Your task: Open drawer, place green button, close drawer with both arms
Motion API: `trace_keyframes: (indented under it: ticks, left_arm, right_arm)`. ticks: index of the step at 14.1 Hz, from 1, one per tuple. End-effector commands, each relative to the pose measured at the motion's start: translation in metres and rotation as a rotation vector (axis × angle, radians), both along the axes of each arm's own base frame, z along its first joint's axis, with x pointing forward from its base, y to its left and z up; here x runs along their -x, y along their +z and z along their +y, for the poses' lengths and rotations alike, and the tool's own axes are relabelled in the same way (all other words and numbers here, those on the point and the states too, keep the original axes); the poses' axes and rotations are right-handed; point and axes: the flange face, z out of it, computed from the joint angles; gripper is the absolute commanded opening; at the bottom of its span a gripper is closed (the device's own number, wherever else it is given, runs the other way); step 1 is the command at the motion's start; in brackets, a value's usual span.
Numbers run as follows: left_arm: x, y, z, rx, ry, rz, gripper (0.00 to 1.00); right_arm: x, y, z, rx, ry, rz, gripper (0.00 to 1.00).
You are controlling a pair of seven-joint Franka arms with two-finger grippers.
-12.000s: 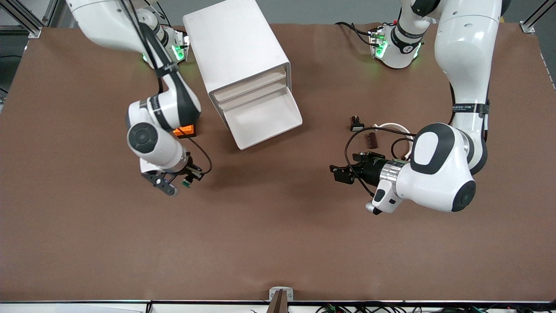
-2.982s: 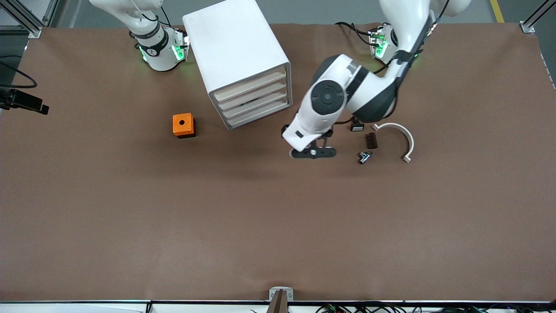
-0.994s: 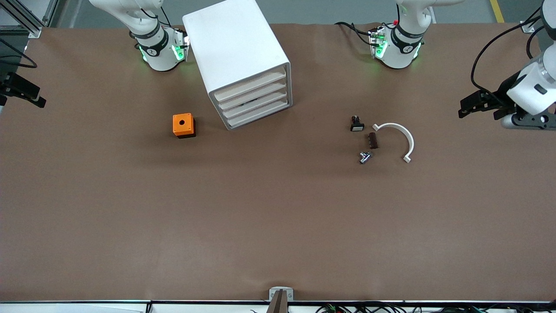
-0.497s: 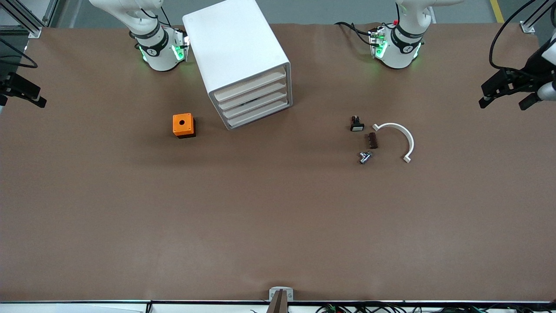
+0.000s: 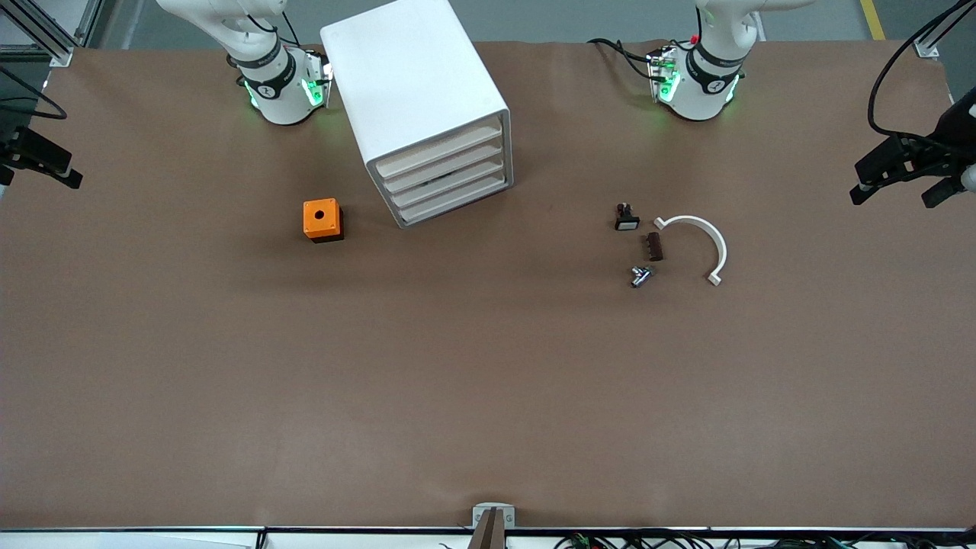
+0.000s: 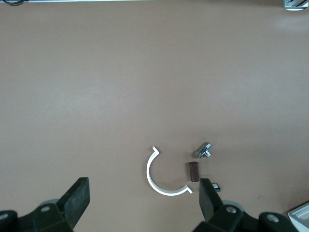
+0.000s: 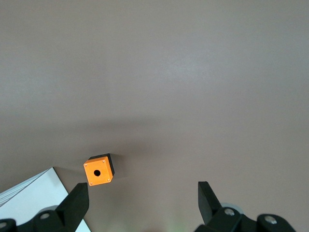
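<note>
While all drawers sit flush in the cabinet (image 5: 427,107), both claws (image 5: 903,174) (image 7: 142,203) hang spread, empty.

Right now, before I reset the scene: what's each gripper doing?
Left gripper: open, holding nothing, high over the table.
Right gripper: open, holding nothing.

Brown matte table cover (image 5: 488,381), evenly lit. Grey floor along top edge. Aluminium frame posts (image 5: 46,34) at corners.
</note>
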Motion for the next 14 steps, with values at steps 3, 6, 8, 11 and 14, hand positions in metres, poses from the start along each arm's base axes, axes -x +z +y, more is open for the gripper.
trace_keyframes:
  ticks: [3,6,8,11,14]
  left_arm:
    - [0.002,0.003,-0.002,-0.022,0.001,0.044,1.00]
    - [0.001,-0.003,-0.007,-0.031,-0.021,0.063,1.00]
    - [0.003,-0.002,-0.011,-0.035,-0.027,0.069,1.00]
    - [0.003,-0.002,-0.011,-0.034,-0.019,0.071,1.00]
    - [0.002,-0.003,-0.010,-0.034,-0.016,0.073,1.00]
  right_arm:
    - [0.009,0.004,0.002,0.003,0.018,-0.007,1.00]
    - [0.009,0.004,0.002,0.003,0.018,-0.007,1.00]
    - [0.009,0.003,0.002,0.002,0.018,-0.006,1.00]
    - [0.009,0.003,0.002,0.003,0.018,-0.007,1.00]
    - [0.009,0.003,0.002,0.002,0.020,-0.006,1.00]
